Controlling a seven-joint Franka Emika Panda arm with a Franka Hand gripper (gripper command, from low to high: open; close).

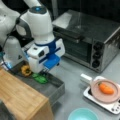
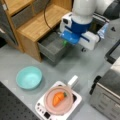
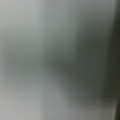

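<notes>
The gripper is over the outer wall of the open grey drawer of a wooden cabinet, beside a green vegetable, with a yellow-orange item just beside it at a front view's left. I cannot tell whether the fingers are apart or closed, since the blue and white wrist body hides them in both front views, and the wrist view gives only a grey blur, probably the drawer's inside seen very close. From this low position the likeliest trouble, as I judge it, is contact: the wrist sits near the drawer's walls, so a sideways move could knock the drawer or jam against its edge, and pressing lower could squash or shove the green vegetable into the neighbouring item. The surface is a grey table. On it stand a light blue bowl, a small white burner carrying a pink pan with a carrot in it, and a steel toaster oven at a front view's top right, all well apart from the drawer. The room behind is dark.
</notes>
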